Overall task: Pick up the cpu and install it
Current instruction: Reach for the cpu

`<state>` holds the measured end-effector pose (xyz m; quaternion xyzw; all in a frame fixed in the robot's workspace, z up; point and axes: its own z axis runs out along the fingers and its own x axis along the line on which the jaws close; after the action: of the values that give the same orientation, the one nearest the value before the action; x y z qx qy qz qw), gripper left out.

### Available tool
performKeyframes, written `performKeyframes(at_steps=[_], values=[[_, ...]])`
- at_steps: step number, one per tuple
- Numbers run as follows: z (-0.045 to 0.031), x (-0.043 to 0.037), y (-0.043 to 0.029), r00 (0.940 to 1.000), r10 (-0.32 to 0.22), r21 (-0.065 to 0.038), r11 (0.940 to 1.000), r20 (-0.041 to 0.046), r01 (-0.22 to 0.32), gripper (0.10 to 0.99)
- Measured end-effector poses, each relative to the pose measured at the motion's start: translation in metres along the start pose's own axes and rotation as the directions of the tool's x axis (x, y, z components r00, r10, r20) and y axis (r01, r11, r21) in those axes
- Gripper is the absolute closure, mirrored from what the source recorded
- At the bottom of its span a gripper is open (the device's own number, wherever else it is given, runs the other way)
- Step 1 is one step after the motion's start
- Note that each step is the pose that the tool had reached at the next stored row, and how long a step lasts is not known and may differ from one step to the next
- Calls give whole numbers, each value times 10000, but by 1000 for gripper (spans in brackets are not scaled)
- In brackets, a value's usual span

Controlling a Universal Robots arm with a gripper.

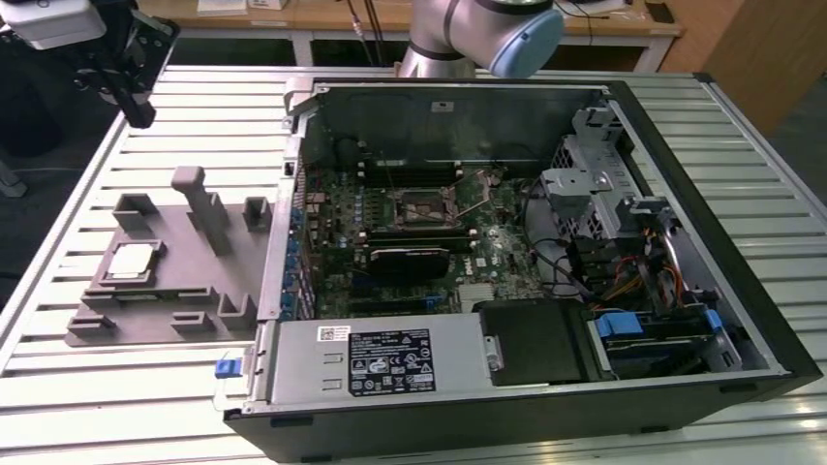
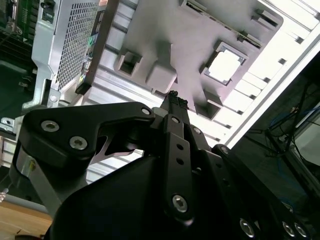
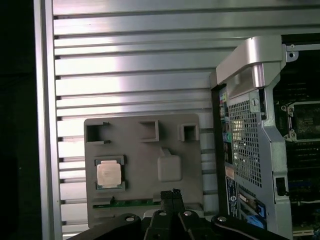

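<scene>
The cpu [image 1: 134,260] is a small square chip with a pale metal top, lying flat in a recess of the grey fixture plate [image 1: 194,291] at the exterior view's left, beside the open computer case. Both wrist views look down on the cpu [image 3: 110,175] [image 2: 223,65] from well above. My gripper [image 1: 137,114] hangs high over the table's far left corner, apart from the fixture. Its black fingertips [image 3: 172,193] [image 2: 174,97] are pressed together with nothing between them. The black motherboard socket [image 1: 424,208] sits inside the case with its metal frame around it.
The open computer case [image 1: 672,174] takes up the middle and right of the slatted metal table [image 1: 77,387]. A power supply [image 1: 375,358] lies along its near side. Upright grey blocks [image 1: 192,194] rise from the fixture plate. The case's perforated wall [image 3: 245,145] stands beside the fixture.
</scene>
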<state>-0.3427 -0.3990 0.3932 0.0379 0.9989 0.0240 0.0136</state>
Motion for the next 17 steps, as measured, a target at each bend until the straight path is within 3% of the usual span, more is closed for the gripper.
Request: performKeyframes(at_steps=[10, 17], values=[[35, 144, -21, 10000, 17, -1, 10000, 2, -17, 980], [110, 209, -49, 10000, 35, 0, 10000, 2, -35, 980]])
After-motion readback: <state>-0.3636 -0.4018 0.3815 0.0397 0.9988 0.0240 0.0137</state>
